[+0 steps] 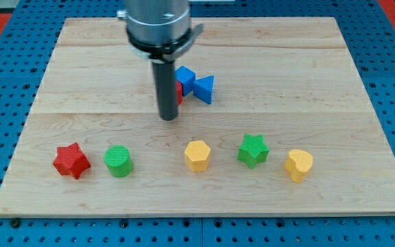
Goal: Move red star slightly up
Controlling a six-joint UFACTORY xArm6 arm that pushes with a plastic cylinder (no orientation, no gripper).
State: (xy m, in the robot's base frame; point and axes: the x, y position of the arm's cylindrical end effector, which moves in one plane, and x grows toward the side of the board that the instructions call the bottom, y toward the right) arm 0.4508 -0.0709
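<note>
The red star (70,160) lies near the board's lower left corner. My tip (168,117) rests on the wooden board (286,62) near its middle, well up and to the right of the red star and not touching it. A green cylinder (118,161) stands just right of the red star. The rod hides most of a small red block (179,90) behind it.
A blue cube (185,76) and a blue triangle (204,88) sit just right of the rod. Along the lower row stand a yellow hexagon (197,155), a green star (253,150) and a yellow heart (298,165).
</note>
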